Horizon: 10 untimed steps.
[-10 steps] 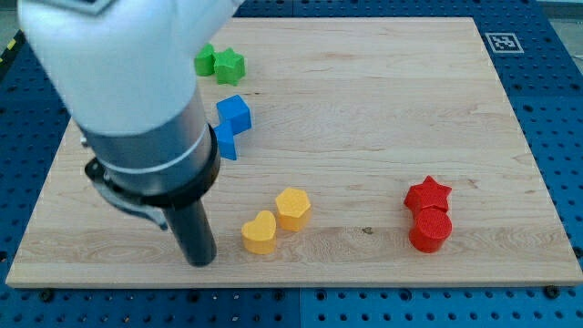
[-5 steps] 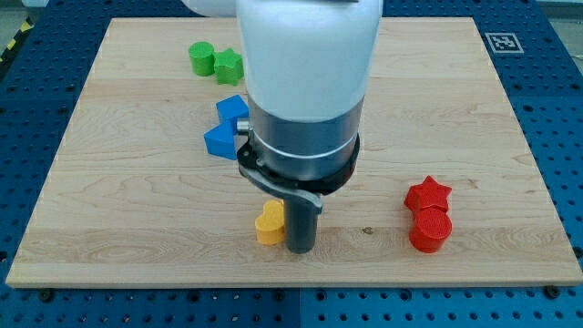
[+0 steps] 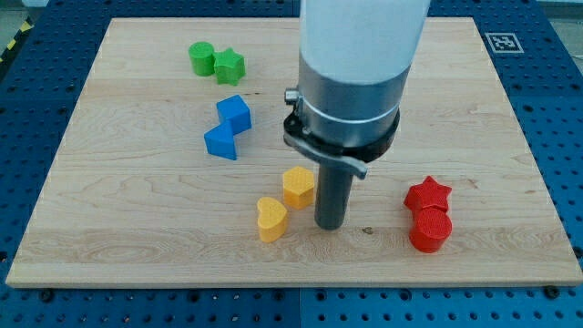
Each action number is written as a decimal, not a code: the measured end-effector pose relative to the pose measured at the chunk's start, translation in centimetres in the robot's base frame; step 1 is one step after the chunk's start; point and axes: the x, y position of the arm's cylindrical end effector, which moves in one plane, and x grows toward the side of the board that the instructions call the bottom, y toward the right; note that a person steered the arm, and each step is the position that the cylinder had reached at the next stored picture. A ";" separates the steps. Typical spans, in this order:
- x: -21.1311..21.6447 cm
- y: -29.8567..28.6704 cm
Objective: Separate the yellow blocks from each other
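A yellow heart block (image 3: 271, 219) lies near the view's bottom centre of the wooden board (image 3: 137, 228). A yellow hexagon block (image 3: 298, 187) sits just up and to the right of it, nearly touching. My tip (image 3: 329, 224) rests on the board just right of the yellow hexagon and to the right of the heart, a small gap away from both. The arm's wide body hides part of the board above the rod.
A green cylinder (image 3: 201, 58) and a green star (image 3: 229, 65) sit together at the upper left. Two blue blocks (image 3: 228, 126) lie touching below them. A red star (image 3: 428, 195) and a red cylinder (image 3: 430, 230) touch at the lower right.
My tip has swept from the left of the yellow pair round to their right. The yellow blocks have shifted slightly.
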 end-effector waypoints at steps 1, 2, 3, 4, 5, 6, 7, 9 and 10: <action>-0.4 -1.2; -1.0 -1.2; -1.3 -1.2; -1.4 -1.6; -1.5 -1.9; -1.5 -2.2; -1.9 -2.2; -3.7 -2.1; -3.6 -2.4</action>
